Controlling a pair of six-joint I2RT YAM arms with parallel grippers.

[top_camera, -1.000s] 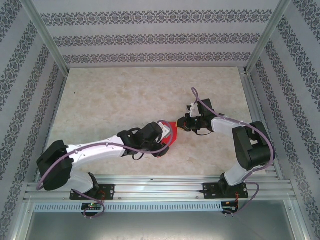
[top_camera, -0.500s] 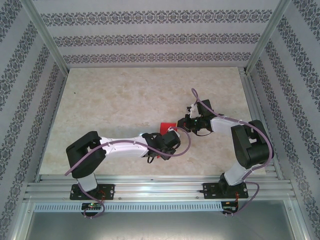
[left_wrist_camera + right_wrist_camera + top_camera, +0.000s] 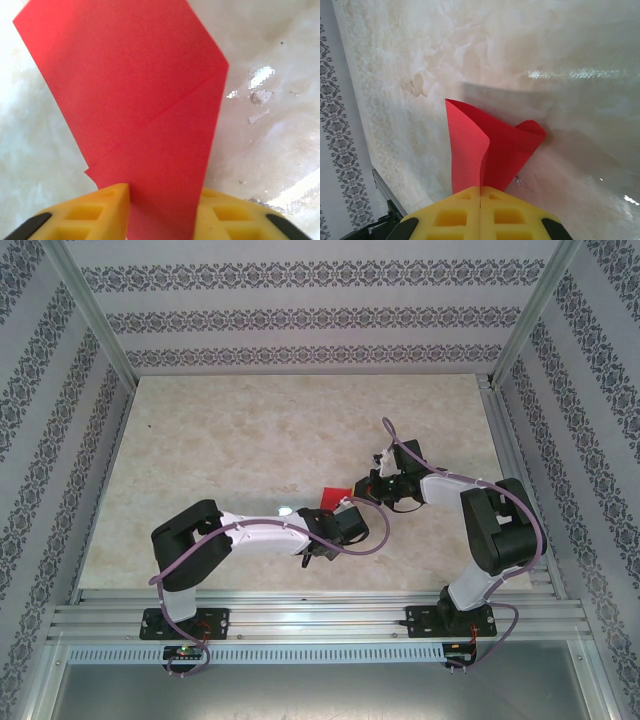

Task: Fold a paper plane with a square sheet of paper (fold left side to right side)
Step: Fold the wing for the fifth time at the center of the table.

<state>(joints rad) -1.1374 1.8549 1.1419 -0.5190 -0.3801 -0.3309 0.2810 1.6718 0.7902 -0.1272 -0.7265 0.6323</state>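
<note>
The square sheet of paper (image 3: 333,494) is bright red, folded and creased, and held up off the marble table between the two arms. My right gripper (image 3: 480,192) is shut on one end of it, and the sheet (image 3: 495,145) curls away from its yellow fingers. My left gripper (image 3: 162,212) meets the sheet (image 3: 145,100) from the other side. Its yellow fingers (image 3: 107,212) stand apart with the red paper filling the gap between them. From above, the left gripper (image 3: 338,510) sits just below the paper and the right gripper (image 3: 364,490) just to its right.
The table (image 3: 250,430) is beige marble, with patterned walls on three sides. An aluminium rail (image 3: 320,615) carrying both arm bases runs along the near edge. Metal posts (image 3: 95,320) stand at the back corners.
The left arm's elbow has swung in toward the middle and its gripper has come down at the paper, with its jaws narrowing. The right arm has barely moved.
</note>
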